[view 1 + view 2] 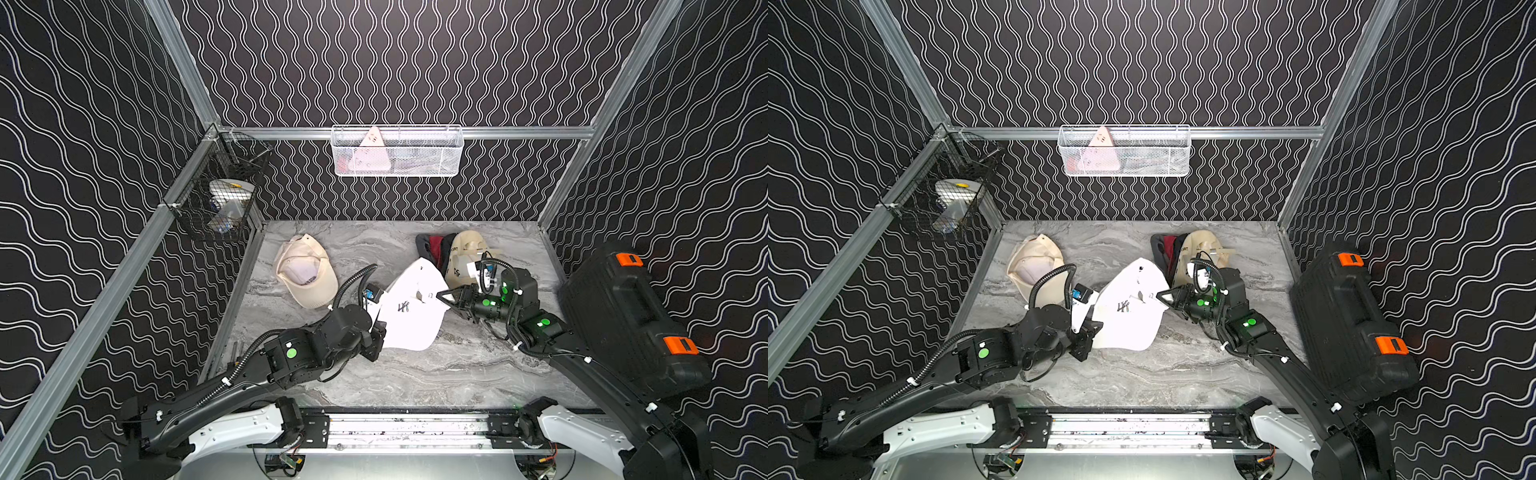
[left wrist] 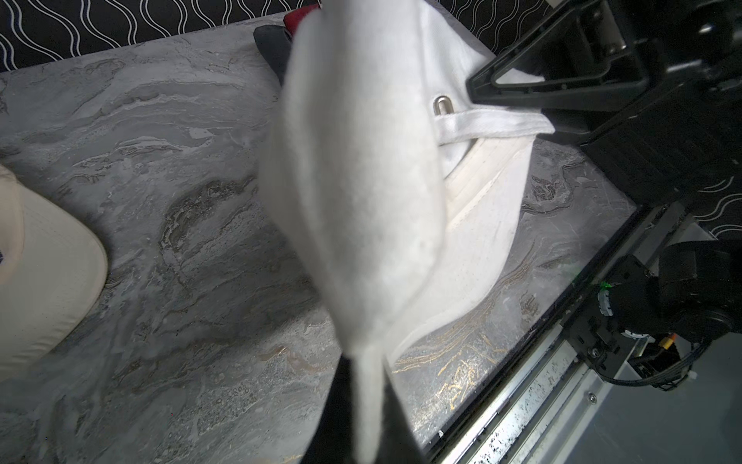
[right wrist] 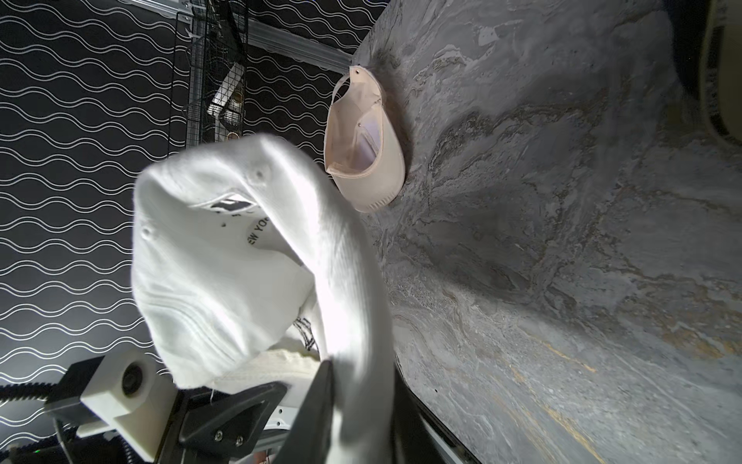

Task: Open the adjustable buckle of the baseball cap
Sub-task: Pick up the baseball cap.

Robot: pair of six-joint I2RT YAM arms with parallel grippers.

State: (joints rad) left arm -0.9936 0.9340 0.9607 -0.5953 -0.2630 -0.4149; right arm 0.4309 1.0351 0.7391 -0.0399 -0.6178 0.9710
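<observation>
Here the white cap (image 1: 409, 316) hangs between the two arms over the middle of the marble-patterned table (image 1: 457, 374), its crown crumpled and its dark embroidered mark facing up in both top views. In the left wrist view its metal buckle (image 2: 443, 106) sits at the rear opening with the white strap (image 2: 494, 120) threaded through it. Whether the cap's brim touches the table cannot be told.

The left gripper (image 1: 377, 328) is clamped fully together on the cap's edge on the robot's left side, fabric pinched between its fingers. The right gripper (image 1: 442, 296) meets the cap from the opposite side, just beside the buckle; its jaws are drawn in narrowly on the cap's rear edge, white cloth filling the gap between them in the right wrist view.

A beige cap (image 1: 305, 272) lies upside down to the far left, apart from the held one. A pile of caps (image 1: 453, 249), cream over dark and red, sits behind the right arm. A black case (image 1: 623, 316) with orange latches stands at the right edge. A white wire basket (image 1: 397, 151) hangs on the back wall and a black wire basket (image 1: 216, 195) in the left corner.
</observation>
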